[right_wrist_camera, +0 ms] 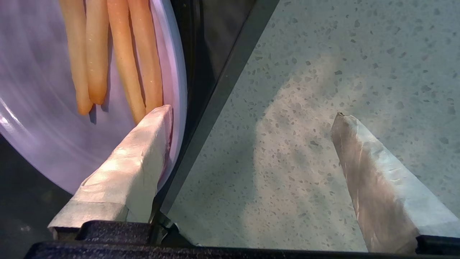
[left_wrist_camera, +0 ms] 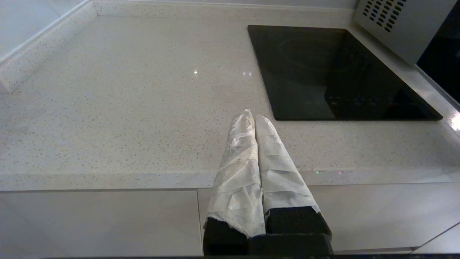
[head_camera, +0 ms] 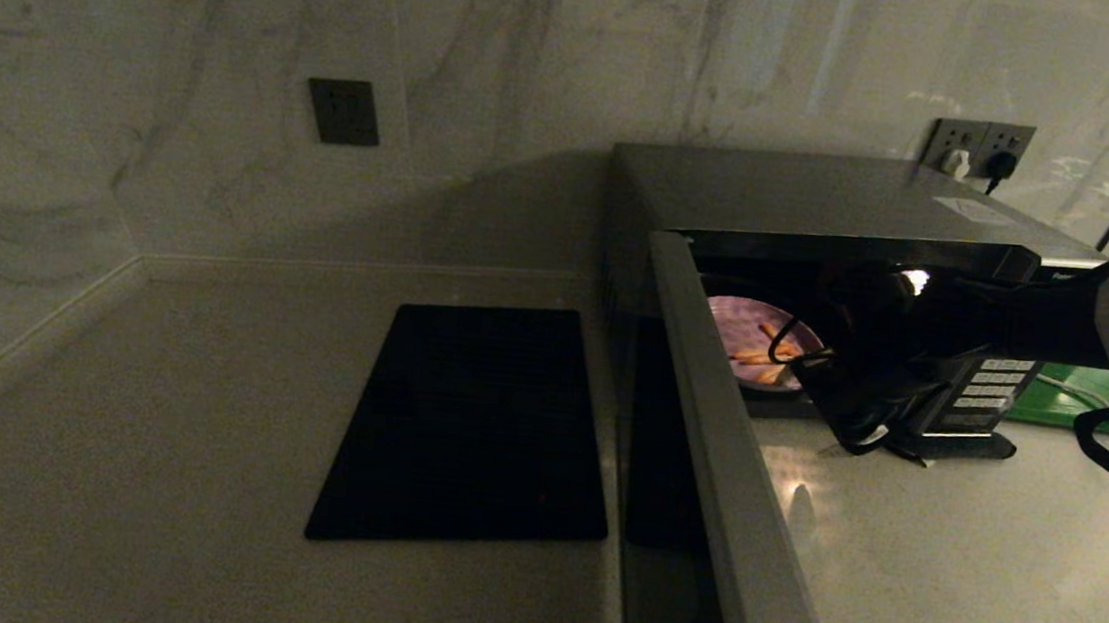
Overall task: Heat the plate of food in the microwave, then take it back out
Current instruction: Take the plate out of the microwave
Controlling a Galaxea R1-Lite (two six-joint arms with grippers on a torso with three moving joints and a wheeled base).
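The silver-grey microwave [head_camera: 806,188] stands at the right with its door [head_camera: 732,468] swung wide open toward me. In its lit cavity lies the lilac plate [head_camera: 748,334] with orange-tan food sticks [head_camera: 767,352]. My right gripper [right_wrist_camera: 253,112] is open at the cavity's mouth. One wrapped finger [right_wrist_camera: 136,162] lies over the plate's [right_wrist_camera: 43,118] near rim beside the sticks [right_wrist_camera: 122,61]. The other finger [right_wrist_camera: 373,169] hangs over the speckled counter outside the oven's dark front edge [right_wrist_camera: 215,97]. My left gripper [left_wrist_camera: 254,116] is shut and empty, parked above the counter's front edge.
A flat black cooktop [head_camera: 474,425] is set into the counter left of the microwave. A green board [head_camera: 1069,397] lies behind my right arm, past the button panel [head_camera: 995,385]. Marble walls close the back and left. Wall sockets [head_camera: 980,148] sit behind the oven.
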